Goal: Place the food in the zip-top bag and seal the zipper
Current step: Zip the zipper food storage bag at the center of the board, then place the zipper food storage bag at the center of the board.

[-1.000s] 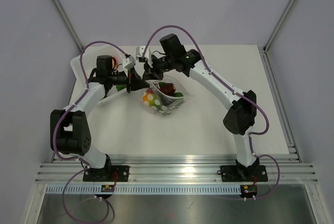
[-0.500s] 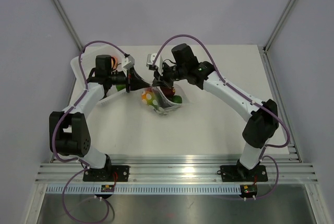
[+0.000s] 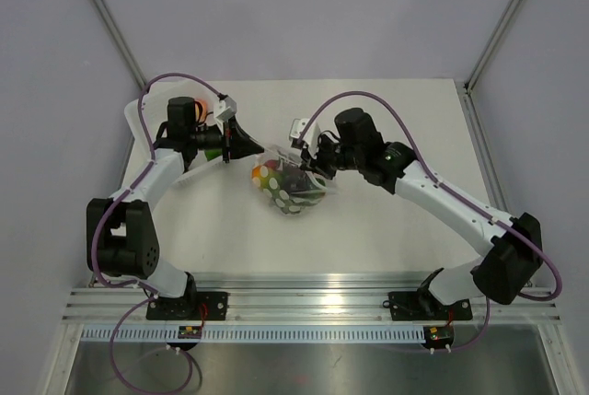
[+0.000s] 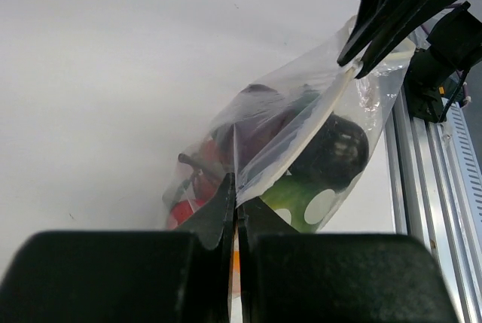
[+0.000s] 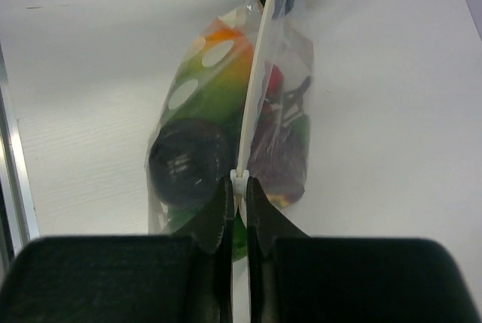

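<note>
The zip-top bag [image 3: 291, 189] is suspended between the two grippers over the middle of the worktop [image 3: 386, 229], with its mouth edge uppermost and its body hanging toward the near side.

Left gripper [image 3: 256, 148]: the fingers are clenched on the left end of the bag mouth. In the left wrist view the fingers [image 4: 223, 201] meet with only the plastic film between them.

Right gripper [image 3: 304, 159]: the fingers are clenched on the zipper's slider, part way along the mouth. In the right wrist view the fingers [image 5: 257, 196] pinch the zipper [image 5: 256, 74] at a small white piece on the strip.

The zipper runs in a straight, taut line from one gripper to the other. From the pictures it cannot be determined whether the strip is pressed closed along its whole length.

The food [image 3: 269, 174] is inside the bag. Visible through the film are a green piece with white dots [image 5: 202, 82], a dark round piece [image 5: 188, 161], a dark purple piece [image 5: 279, 161] and red and orange pieces. Whether the bag bottom touches the worktop cannot be determined.
</note>
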You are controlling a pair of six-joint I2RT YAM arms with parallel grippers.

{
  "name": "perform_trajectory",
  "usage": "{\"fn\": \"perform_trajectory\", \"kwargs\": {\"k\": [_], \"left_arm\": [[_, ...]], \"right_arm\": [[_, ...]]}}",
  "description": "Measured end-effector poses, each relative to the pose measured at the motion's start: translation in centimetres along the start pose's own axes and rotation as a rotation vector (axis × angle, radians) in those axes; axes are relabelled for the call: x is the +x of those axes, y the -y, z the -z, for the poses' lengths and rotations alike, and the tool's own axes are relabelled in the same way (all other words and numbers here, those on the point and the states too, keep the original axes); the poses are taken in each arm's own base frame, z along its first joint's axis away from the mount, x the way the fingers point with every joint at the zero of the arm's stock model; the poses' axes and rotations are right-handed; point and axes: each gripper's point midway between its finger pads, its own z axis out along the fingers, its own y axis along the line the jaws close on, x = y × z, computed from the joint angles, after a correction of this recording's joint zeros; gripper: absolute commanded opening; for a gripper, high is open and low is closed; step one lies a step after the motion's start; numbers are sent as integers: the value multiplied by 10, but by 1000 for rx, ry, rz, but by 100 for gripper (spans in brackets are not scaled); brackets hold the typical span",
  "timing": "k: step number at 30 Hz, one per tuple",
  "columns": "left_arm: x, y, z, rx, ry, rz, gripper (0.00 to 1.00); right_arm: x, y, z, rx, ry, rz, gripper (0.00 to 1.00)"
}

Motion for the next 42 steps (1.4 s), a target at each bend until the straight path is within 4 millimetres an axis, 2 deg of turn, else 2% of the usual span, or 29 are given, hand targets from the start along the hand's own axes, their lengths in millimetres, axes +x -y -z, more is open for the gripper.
{"fn": "perform_trajectory", "kwargs": {"k": [6, 9, 15, 21, 25, 33, 35, 37, 39, 42], "left_arm": [[1, -6, 1, -43, -2, -6, 0], [-1, -5, 3, -66, -1, -17, 0], [-9, -11, 9, -109, 9, -47, 0], [-12, -17, 11, -141, 14, -48, 0], [-10, -16, 10, -139, 24, -29, 0], [-8, -12, -6, -137, 7, -37, 0], [-10, -11, -13, -140, 0, -44, 0], [-16, -13, -20, -146, -1, -57, 0], [-25, -18, -31, -149, 5, -64, 0], [-39, -36, -49, -154, 31, -64, 0]], "right_arm": [[33, -12, 27, 67, -42, -42, 0], [43, -16, 38, 97, -55, -63, 0], [44, -20, 56, 145, -32, -107, 0], [55, -29, 74, 178, -45, -158, 0], [52, -32, 83, 193, -25, -190, 0], [57, -37, 86, 199, -34, -269, 0], [64, -29, 84, 245, -60, -308, 0], [77, -12, 82, 304, -98, -361, 0], [92, 16, 81, 388, -129, -412, 0], [102, 55, 86, 503, -148, -459, 0]]}}
